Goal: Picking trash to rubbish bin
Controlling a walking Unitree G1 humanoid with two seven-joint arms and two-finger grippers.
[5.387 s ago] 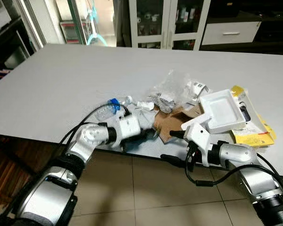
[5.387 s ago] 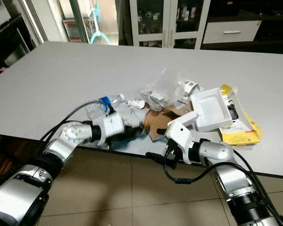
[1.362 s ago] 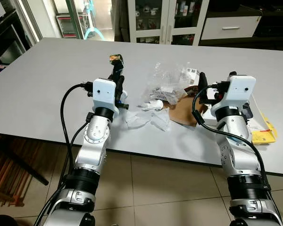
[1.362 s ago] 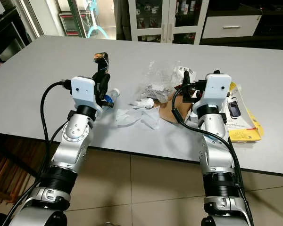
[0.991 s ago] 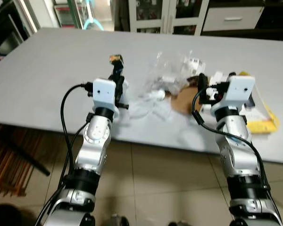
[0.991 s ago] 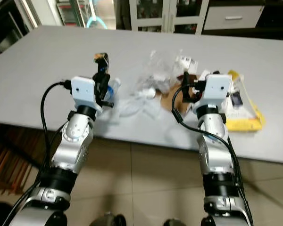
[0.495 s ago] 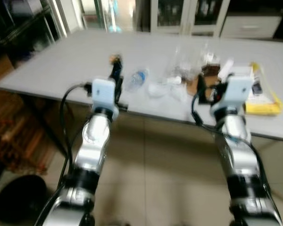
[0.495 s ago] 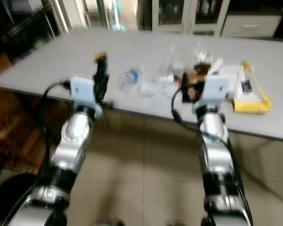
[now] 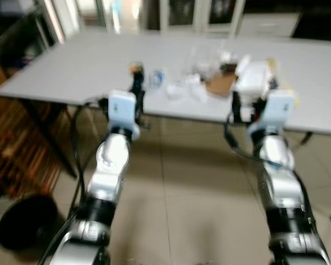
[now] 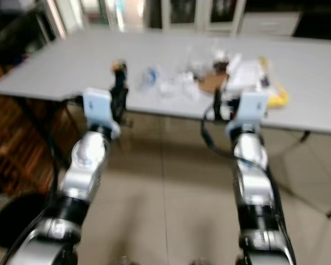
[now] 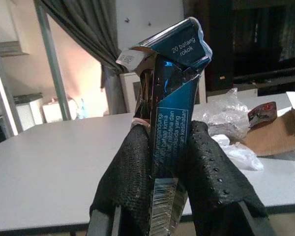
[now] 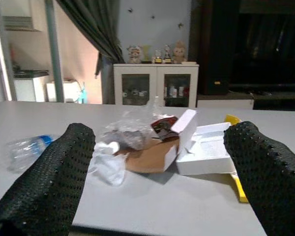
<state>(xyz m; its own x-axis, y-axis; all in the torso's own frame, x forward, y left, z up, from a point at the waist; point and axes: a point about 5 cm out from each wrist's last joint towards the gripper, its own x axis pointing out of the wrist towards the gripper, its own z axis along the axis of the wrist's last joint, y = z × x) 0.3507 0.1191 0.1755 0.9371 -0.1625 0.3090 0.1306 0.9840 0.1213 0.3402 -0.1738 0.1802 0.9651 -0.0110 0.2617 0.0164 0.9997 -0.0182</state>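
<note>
— Grippers: how many, and posed how?
— Two, both raised. Left gripper [image 11: 169,162] pinches one crumpled blue packet [image 11: 169,93]; right gripper [image 12: 160,162] gapes, unloaded.
— Remaining trash?
— One pile [image 9: 209,80], table [image 9: 77,66], twelve o'clock.

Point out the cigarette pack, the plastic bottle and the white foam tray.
cigarette pack [image 11: 171,110]: left wrist view, blue printed face.
plastic bottle [image 12: 24,147]: right wrist view, clear crumpled body.
white foam tray [image 12: 206,147]: right wrist view, inner floor.

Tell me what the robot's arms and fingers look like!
Both arms are shiny silver tubes with rounded joints and black bands lower down. Each wrist carries a white boxy block, and black cables loop beside it. The left gripper and right gripper each have two thick black fingers covered in tiny bumpy dots.
</note>
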